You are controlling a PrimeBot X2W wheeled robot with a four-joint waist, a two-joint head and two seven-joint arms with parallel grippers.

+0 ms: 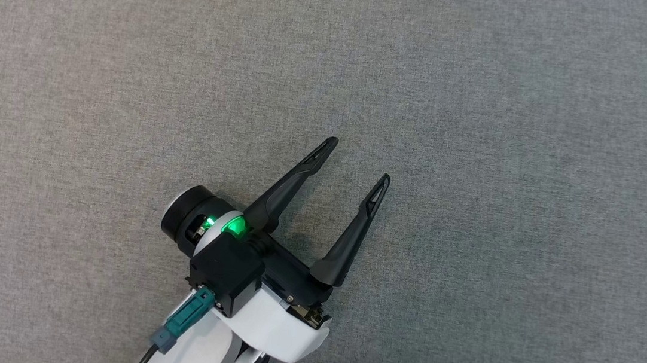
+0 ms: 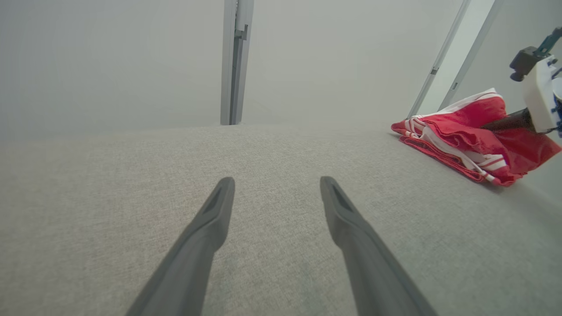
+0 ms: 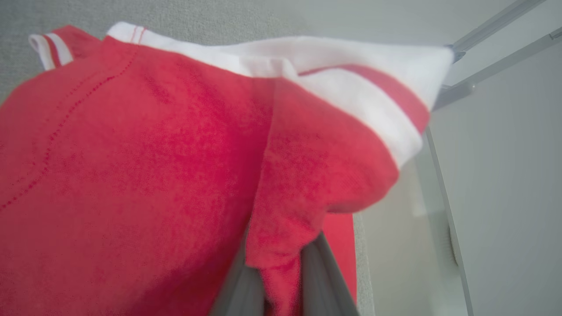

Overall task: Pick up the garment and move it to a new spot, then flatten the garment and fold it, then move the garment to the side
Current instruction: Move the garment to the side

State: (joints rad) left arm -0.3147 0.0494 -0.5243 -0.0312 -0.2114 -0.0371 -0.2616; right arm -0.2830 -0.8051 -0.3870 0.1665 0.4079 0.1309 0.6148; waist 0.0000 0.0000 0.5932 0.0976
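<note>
Well, right gripper (image 3: 281, 289) pinches the garment (image 2: 465, 136); left gripper (image 1: 358, 160) gapes wide.
So thin a pinch, at its two o'clock, may slip.

Two long, dark, tapering fingers (image 1: 286, 189) with slotted tips are carried by the left gripper (image 1: 357, 162). Behind their base are set a black block (image 1: 227, 270) and a white curved shell (image 1: 278, 328). A green light (image 1: 231, 226) is lit beside a black cylinder (image 1: 182, 218). A teal connector (image 1: 186, 317) with a dark cable (image 1: 145, 361) is fitted rearmost.

Red garment (image 3: 131, 175), blurred and cropped by the frame's left and bottom edges, hides the tips of the right gripper's fingers (image 3: 322, 281), bottom centre.
</note>
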